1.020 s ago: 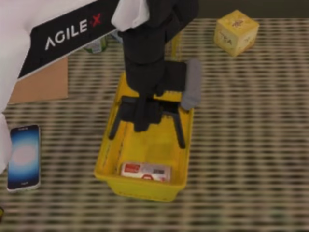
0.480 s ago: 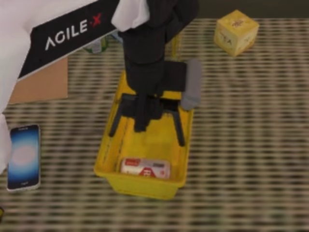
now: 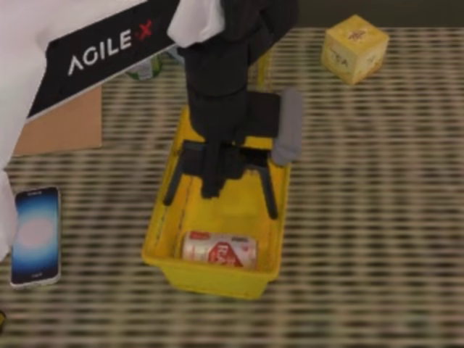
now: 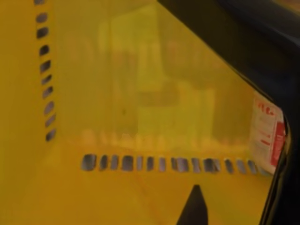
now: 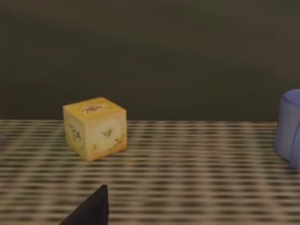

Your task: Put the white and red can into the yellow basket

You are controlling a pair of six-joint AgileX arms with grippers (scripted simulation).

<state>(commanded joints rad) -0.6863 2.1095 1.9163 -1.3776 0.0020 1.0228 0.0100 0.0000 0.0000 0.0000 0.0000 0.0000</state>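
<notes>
**Left gripper holding basket handle, can down inside**

Left gripper [image 3: 217, 174] poised above the yellow basket [image 3: 161, 217], fingers closed on its black handle. White and red can [image 3: 218, 250] lying on its side at the basket's 6 o'clock end. Likely light, rigid, slick and prone to rolling; best pinched across its middle. Right gripper out of the top view, fingers unreadable, facing the yellow cube box [image 5: 95, 127] at the table's 1 o'clock.

We see a bright yellow basket [image 3: 161, 217] with black handles [image 3: 268, 192] and dark slots in its walls. Inside lies a white can [image 3: 218, 250] with red lettering. The desk [image 3: 377, 203] carries a woven pattern of tan and dark stripes. On it are a pale yellow box [image 3: 354, 48], a tan cardboard sheet [image 3: 61, 127] and a phone [image 3: 35, 235] with a blue-white screen.
</notes>
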